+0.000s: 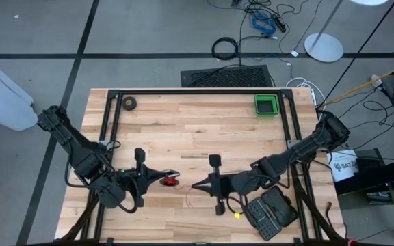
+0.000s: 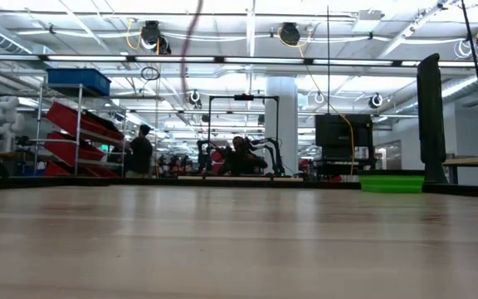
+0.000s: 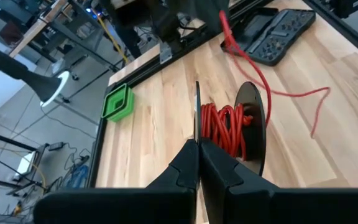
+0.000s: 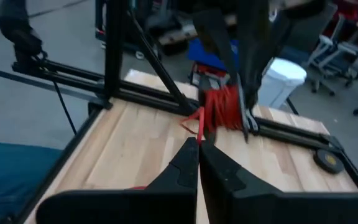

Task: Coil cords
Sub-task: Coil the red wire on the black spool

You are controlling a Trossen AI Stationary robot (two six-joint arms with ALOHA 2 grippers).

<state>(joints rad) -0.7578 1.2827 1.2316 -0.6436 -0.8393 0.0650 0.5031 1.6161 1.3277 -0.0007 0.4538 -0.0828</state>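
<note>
my left gripper (image 3: 198, 144) is pinched shut on the thin dark flange of the small spool of red wire (image 3: 227, 127), holding it up at the front of the pale wooden table (image 1: 204, 130). my right gripper (image 4: 198, 144) is shut on the loose red strand just beside the spool. i'd keep that strand taut and lay each turn flat between the flanges, since a slack tail hangs over the boards toward the table's front edge. the wire looks thin, springy and unevenly bunched, so it could slip off
</note>
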